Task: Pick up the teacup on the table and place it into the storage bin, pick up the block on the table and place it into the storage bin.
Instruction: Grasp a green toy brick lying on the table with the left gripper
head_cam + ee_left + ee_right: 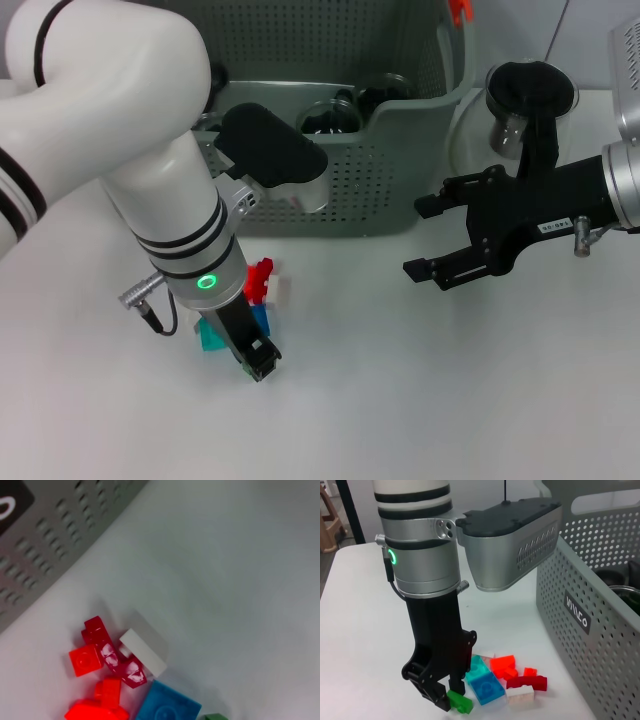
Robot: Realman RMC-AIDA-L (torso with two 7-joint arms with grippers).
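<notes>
the green block (460,702) is seen at the lower centre of the right wrist frame, at the edge of a cluster of red, blue and white blocks (507,680) on the table (420,400). it is held between the fingertips of the left gripper (451,700), which is closed down on it and points straight down. the block's long axis appears to lie along the finger pads. the storage bin (400,190) stands at the upper centre of the head frame, beyond the left gripper (258,365); dark cups (330,115) are seen inside it. the right gripper (425,240) is noted spread wide at mid right, well apart from the blocks. the left arm is judged the nearer.
</notes>
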